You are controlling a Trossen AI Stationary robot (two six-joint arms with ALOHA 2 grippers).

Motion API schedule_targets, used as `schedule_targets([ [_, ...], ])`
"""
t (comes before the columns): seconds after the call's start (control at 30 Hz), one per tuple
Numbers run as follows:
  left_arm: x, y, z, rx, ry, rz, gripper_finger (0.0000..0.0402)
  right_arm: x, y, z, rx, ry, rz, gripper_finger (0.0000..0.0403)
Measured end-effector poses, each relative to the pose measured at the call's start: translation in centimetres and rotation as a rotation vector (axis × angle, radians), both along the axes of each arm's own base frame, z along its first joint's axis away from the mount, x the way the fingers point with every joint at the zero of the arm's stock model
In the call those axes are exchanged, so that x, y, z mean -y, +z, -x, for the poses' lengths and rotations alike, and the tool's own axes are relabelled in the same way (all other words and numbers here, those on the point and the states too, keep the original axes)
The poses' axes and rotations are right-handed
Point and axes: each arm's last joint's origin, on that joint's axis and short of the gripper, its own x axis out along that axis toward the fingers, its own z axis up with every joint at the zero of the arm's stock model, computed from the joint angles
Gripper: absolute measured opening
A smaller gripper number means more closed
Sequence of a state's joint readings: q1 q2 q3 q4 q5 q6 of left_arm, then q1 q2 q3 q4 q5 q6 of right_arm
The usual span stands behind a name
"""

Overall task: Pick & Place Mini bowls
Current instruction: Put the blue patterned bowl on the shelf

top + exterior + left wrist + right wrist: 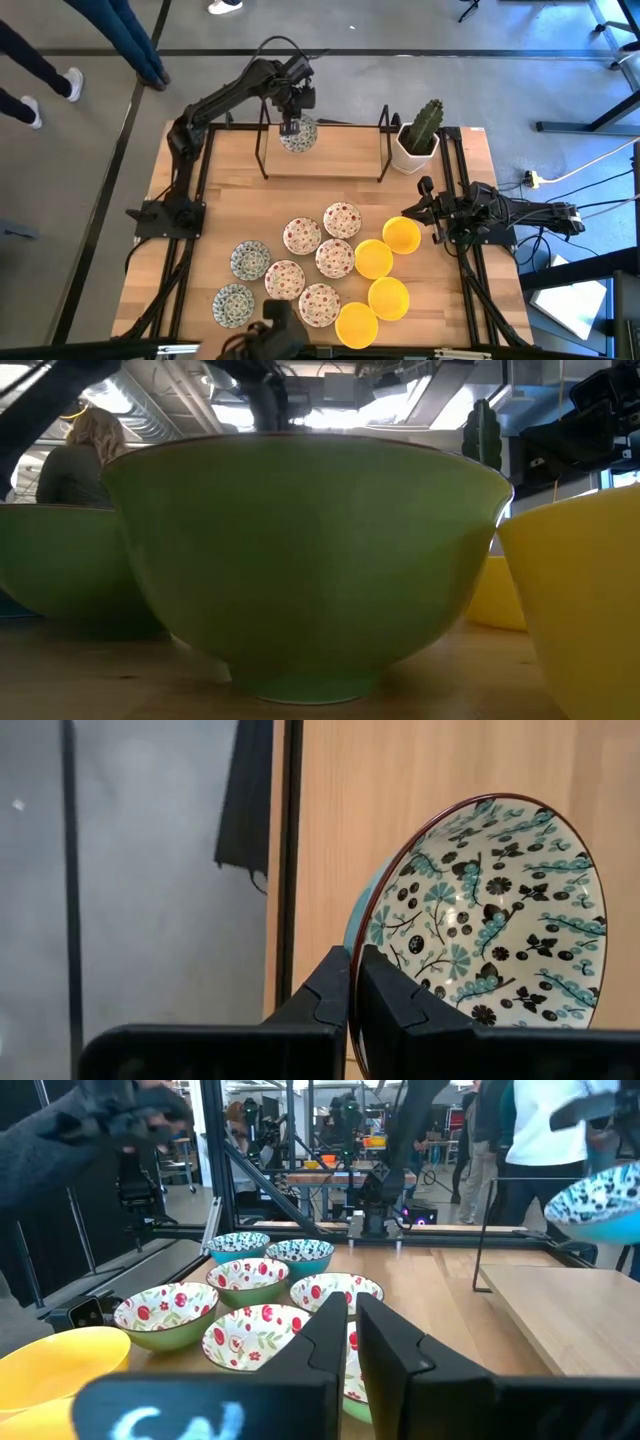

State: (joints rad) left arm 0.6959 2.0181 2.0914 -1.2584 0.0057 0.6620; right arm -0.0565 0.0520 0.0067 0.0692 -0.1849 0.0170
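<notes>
Clamped between my left gripper's (352, 1010) fingers is the rim of one green-blue patterned bowl (485, 910), and that pinch is the only thing carrying it. In the left wrist view the bowl hangs tilted modestly, its painted inside facing the camera and its red-brown rim edge-on at the jaws, so its axis lies closer to upright than to level. From above, I hold it at the far edge of the table (230, 170), over the light wooden shelf (320, 150) framed by thin black legs. Which way is down from here matters most: the shelf surface lies directly below the bowl, and I judge the bowl is already foot-down and needs only lowering and slight levelling before I let go.

My right gripper (428, 210) waits at the right side of the table with its fingers nearly together and nothing between them, just beside the nearest yellow bowl (402, 235). It is the nearer arm to the remaining mini bowls (320, 265), which sit upright in a cluster at the front of the table, rims touching or almost so. Farther back, the cactus pot (417, 140) stands at the shelf's right end, apart from my bowl.
</notes>
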Motion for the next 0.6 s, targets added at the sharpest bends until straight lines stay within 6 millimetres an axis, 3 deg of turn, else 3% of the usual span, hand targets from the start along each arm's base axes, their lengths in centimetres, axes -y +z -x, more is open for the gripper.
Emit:
schedule_targets([
  [0.27, -2.7, -3.5, 0.3, -0.061, 0.042, 0.103, 0.0004, 0.0, 0.0, 0.0, 0.000, 0.000, 0.002, 0.0029],
  [0.43, -3.4, -5.7, 0.3, -0.129, 0.073, 0.174, 0.0004, 0.0, 0.0, 0.0, 0.000, 0.000, 0.002, 0.0029],
  [0.6, -3.7, -6.8, 0.0, -0.116, 0.070, 0.222, 0.0004, 0.0, 0.0, 0.0, 0.000, 0.000, 0.001, 0.0029],
])
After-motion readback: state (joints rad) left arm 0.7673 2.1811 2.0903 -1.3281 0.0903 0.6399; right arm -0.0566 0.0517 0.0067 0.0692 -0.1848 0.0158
